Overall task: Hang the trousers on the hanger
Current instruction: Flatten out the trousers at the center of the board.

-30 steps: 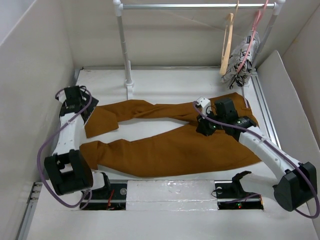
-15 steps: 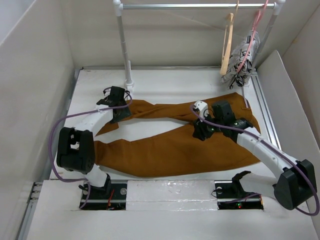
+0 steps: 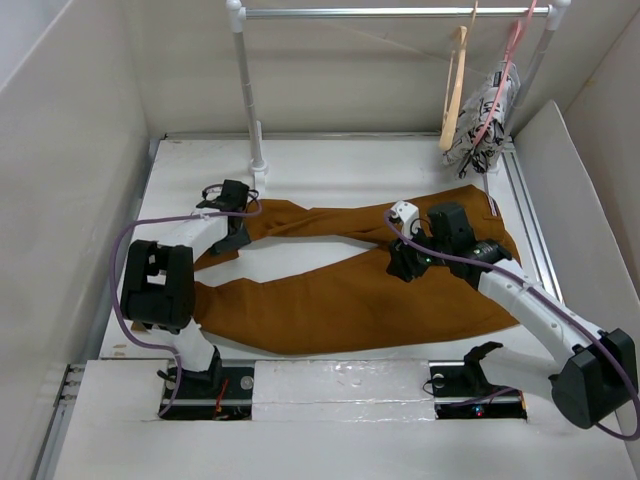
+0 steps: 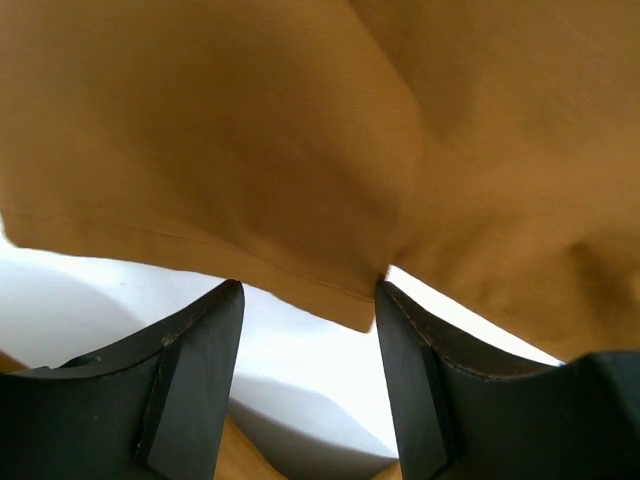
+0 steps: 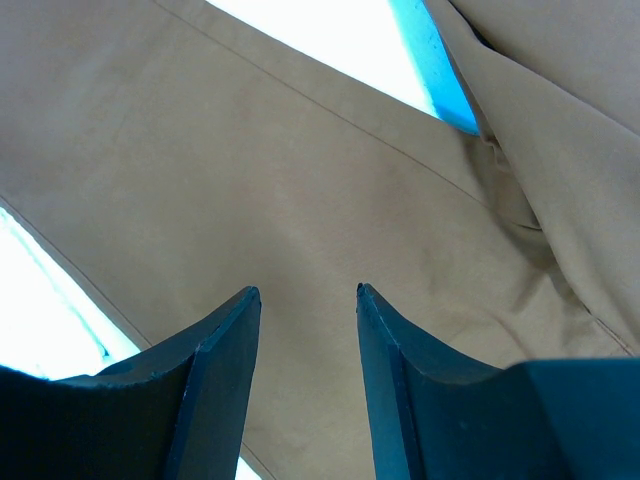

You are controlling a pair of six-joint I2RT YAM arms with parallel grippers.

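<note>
The rust-brown trousers point(image 3: 350, 290) lie flat on the white table, legs pointing left, waistband at the right. The tan wooden hanger point(image 3: 455, 85) hangs on the rail at the back right. My left gripper point(image 3: 233, 232) is open over the hem of the far leg; in the left wrist view point(image 4: 308, 290) the cloth's edge point(image 4: 300, 200) lies just ahead of the fingertips. My right gripper point(image 3: 400, 265) is open and empty above the crotch area; the right wrist view point(image 5: 308, 292) shows the fabric point(image 5: 300, 170) under its fingers.
A pink hanger with black-and-white patterned cloth point(image 3: 485, 120) hangs next to the wooden hanger. The rail's white upright post point(image 3: 250, 100) stands on the table just behind the left gripper. White walls enclose the table point(image 3: 340, 160) on the left, back and right.
My left arm has swung from the table's left edge toward the middle, over the far leg's hem. My right gripper has stayed over the crotch area, shifting only slightly.
</note>
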